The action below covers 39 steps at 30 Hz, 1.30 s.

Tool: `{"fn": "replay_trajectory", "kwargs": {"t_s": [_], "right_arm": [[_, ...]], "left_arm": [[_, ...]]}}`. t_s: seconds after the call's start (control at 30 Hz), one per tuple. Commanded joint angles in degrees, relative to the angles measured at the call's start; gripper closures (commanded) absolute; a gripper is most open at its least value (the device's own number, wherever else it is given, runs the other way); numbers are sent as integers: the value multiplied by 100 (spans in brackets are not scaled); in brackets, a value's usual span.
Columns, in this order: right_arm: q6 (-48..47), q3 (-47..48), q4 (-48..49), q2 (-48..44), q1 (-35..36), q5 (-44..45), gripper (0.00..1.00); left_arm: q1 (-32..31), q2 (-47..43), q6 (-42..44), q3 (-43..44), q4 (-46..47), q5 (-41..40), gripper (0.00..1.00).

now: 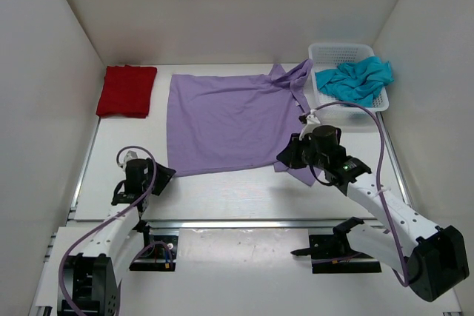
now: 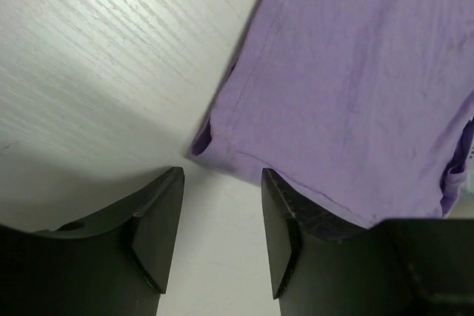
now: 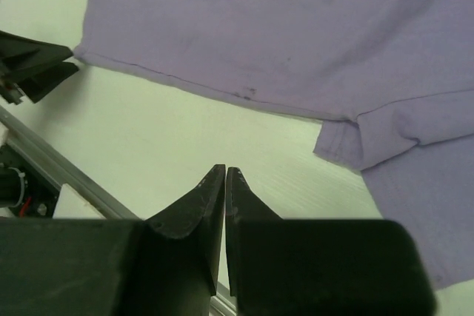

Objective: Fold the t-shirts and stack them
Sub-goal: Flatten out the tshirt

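Lavender t-shirt lies spread flat mid-table, red t-shirt folded at the far left, teal t-shirt bunched in the basket. Left gripper gapes at the near hem corner; right gripper is pinched together, empty. Folding looks about to start: both near corners need gripping.

White shells with black joints clothe the left arm and right arm; pale purple cables (loosely looped) run along them. Fingers are matte black wedges.
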Motion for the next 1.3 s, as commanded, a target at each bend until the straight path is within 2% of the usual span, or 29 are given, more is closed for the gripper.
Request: {"fn": "replay_trajectory", "kwargs": {"t_s": [0.0, 0.17, 0.33, 0.47, 0.53, 0.63, 0.73, 0.8, 0.9, 1.0, 1.17, 1.27], "right_arm": [[102, -89, 618, -244, -39, -233, 96], [111, -256, 820, -297, 31, -453, 96], [242, -397, 1057, -376, 224, -479, 95], [199, -432, 1041, -315, 268, -427, 96], [225, -563, 1058, -375, 225, -435, 96], [295, -686, 1005, -472, 110, -366, 95], [366, -818, 708, -569, -39, -138, 85], [436, -950, 409, -648, -48, 160, 72], [629, -1100, -48, -754, -188, 557, 64], [787, -1144, -679, -885, -294, 900, 61], [954, -1092, -1717, -1017, -601, 1690, 59], [1095, -995, -1973, -843, -549, 2033, 59]], "left_arm": [[-93, 238, -348, -110, 237, -295, 42], [39, 660, -524, -119, 572, -260, 45], [-259, 906, -840, -172, 983, -331, 52], [-216, 1003, -867, -146, 1161, -340, 64], [-163, 968, -840, -84, 1170, -559, 76], [-215, 872, -753, 47, 1179, -647, 83], [-146, 828, -577, 284, 1153, -595, 93], [-119, 819, -323, 556, 1022, -603, 99], [-101, 766, 46, 952, 889, -612, 100], [-180, 687, 371, 1234, 810, -560, 100], [-84, 318, 829, 1173, 810, -262, 100], [-337, 431, 1284, 1400, 582, -366, 100]]}}
